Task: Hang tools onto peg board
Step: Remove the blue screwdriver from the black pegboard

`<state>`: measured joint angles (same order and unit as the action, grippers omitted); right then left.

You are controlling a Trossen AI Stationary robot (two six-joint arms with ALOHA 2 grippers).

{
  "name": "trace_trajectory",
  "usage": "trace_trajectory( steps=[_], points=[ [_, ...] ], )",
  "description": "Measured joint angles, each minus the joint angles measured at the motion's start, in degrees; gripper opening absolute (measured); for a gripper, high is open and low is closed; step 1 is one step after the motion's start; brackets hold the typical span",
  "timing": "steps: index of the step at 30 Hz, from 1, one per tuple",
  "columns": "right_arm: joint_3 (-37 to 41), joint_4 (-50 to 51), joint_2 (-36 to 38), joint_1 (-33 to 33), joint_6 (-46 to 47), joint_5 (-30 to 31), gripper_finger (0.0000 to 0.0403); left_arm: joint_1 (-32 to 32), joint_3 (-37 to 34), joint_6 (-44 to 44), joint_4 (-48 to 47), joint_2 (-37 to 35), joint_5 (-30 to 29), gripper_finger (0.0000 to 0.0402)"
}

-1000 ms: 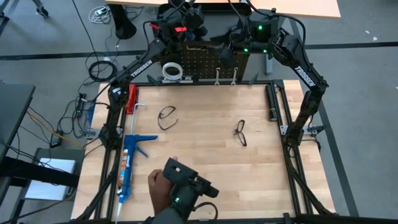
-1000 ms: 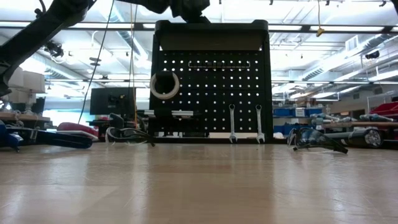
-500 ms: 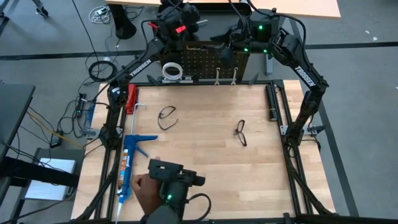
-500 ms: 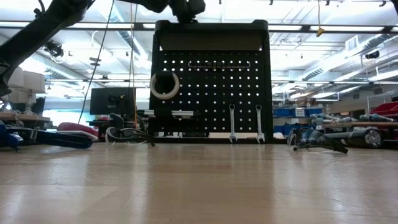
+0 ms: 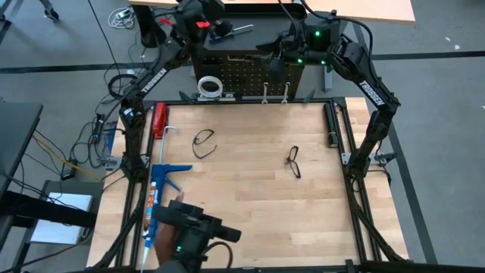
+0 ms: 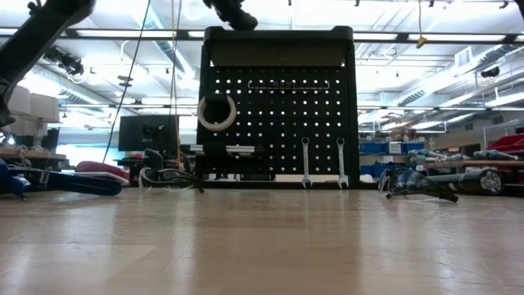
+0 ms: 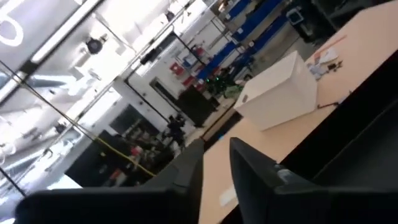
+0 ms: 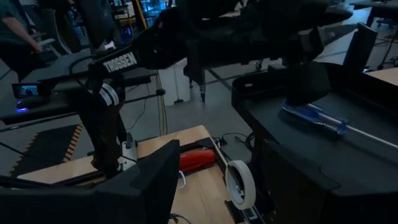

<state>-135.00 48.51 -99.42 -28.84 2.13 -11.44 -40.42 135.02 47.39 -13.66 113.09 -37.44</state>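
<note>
There are two pairs of glasses: one pair point(image 5: 202, 140) lies on the table point(image 5: 250, 205) nearer the left side, and the other pair point(image 5: 294, 161) lies nearer the right, well apart from it. I think they are very light and thin, with bendy side arms and smooth lenses that could slip or scratch. The best place to pinch looks like the black frame, at the nose part or near a hinge, not the lens. The peg board point(image 5: 242, 68) stands at the far edge of the table. The tape point(image 5: 210, 86) and two wrenches point(image 5: 265, 92) hang on it already, and a blue screwdriver point(image 8: 314, 116) lies on its top. The left gripper point(image 5: 218, 26) is up high behind the board, fingers a little apart with nothing between them. The right gripper point(image 5: 274, 64) is by the top of the board, fingers spread and empty. The middle of the table has lots of room. Watch the left edge, where a blue glue gun point(image 5: 155, 201) and a red tool point(image 5: 159, 120) lie, and the near edge, where a person's hand point(image 5: 170, 220) is at a black robot arm.
</note>
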Motion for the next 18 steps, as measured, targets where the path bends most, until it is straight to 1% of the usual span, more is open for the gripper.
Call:
trace_trajectory(
  steps=[2,5,10,16,18],
  points=[
    [0.0,-0.05,0.0,0.0,-0.2,0.0,0.023,-0.34,-0.02,-2.3,-2.36,-0.44,1.34,0.0072],
    [0.0,-0.26,0.0,0.0,-0.16,0.0,0.023,-0.34,-0.04,-7.31,-7.39,-1.37,6.0,0.0066],
    [0.0,-0.28,0.0,0.0,0.84,-0.02,0.023,-1.82,-0.04,-20.45,-16.81,-1.96,13.37,0.0065],
    [0.0,-0.46,0.0,0.28,0.92,-0.02,0.023,-3.4,-0.04,-33.46,-20.3,-2.46,21.95,0.0065],
    [0.0,-0.46,0.0,0.28,0.92,-0.04,0.023,-3.92,-0.04,-36.44,-21.21,-2.46,23.4,0.0065]
  ],
)
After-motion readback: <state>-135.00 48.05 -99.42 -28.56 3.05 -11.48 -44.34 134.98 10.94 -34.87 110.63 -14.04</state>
